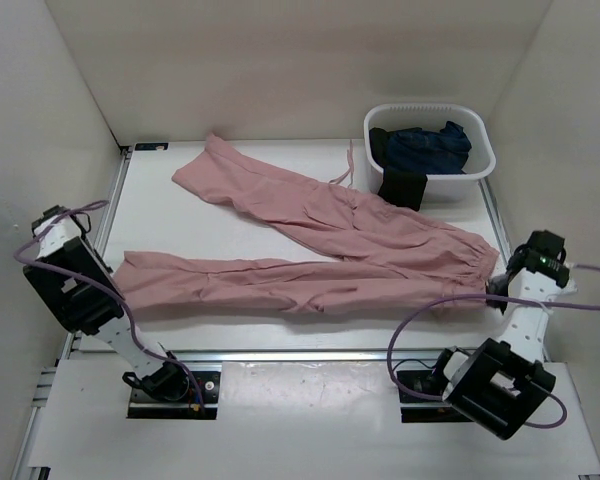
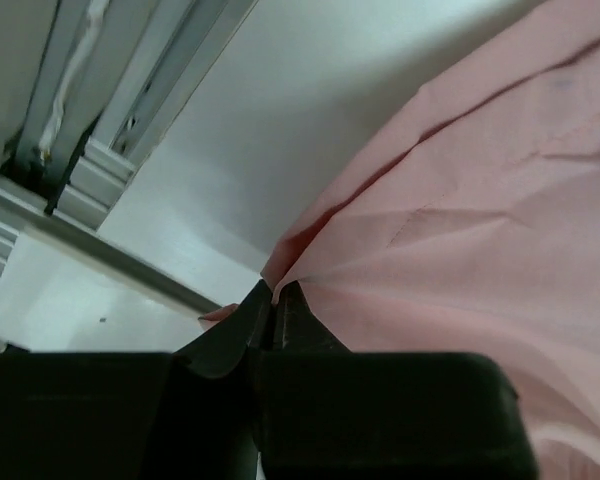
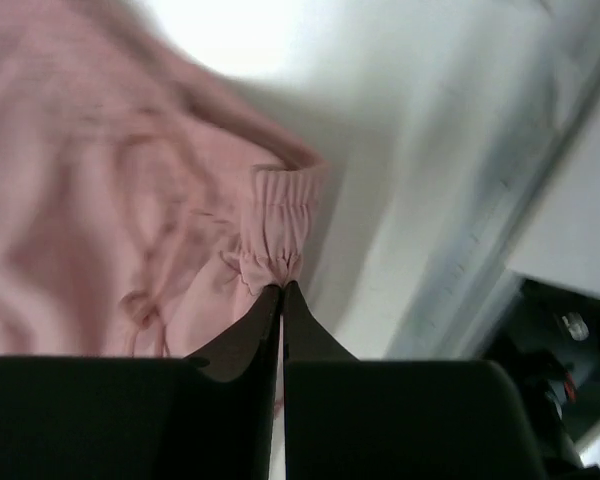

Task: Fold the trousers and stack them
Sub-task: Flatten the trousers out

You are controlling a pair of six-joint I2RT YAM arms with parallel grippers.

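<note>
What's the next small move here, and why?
Probably open the left gripper and keep the right one shut for now: the left gripper is shut on the near leg's cuff, the right gripper on the gathered waistband of the dusty-pink thin-fabric trousers, lying flat, unfolded.

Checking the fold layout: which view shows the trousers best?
Top external: the trousers lie spread out, both legs and waist in view. Left wrist shows only a leg end pinched in the left pincer; right wrist only the gathered waistband pinched in the right pincer.
</note>
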